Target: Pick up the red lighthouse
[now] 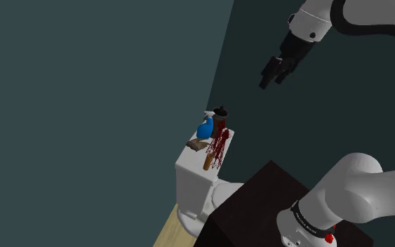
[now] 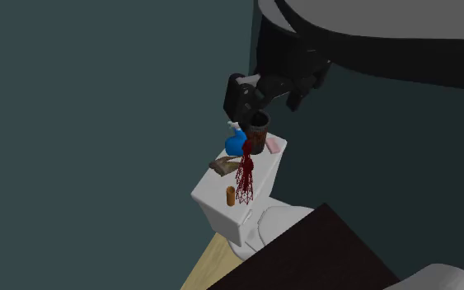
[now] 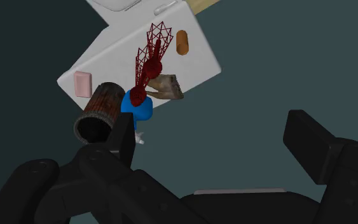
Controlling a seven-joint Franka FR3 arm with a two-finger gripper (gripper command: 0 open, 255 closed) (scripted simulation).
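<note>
Gripper point(image 1: 273, 81) spread wide, empty — I'd lower it squarely over the red lattice lighthouse point(image 1: 219, 145), keeping clear of the blue spray bottle beside it.

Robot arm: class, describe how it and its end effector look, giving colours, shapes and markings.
The arm has rounded white links with dark joints; a dark band near its base carries markings too small to read. The end effector is all black, with two blocky fingers.
</note>
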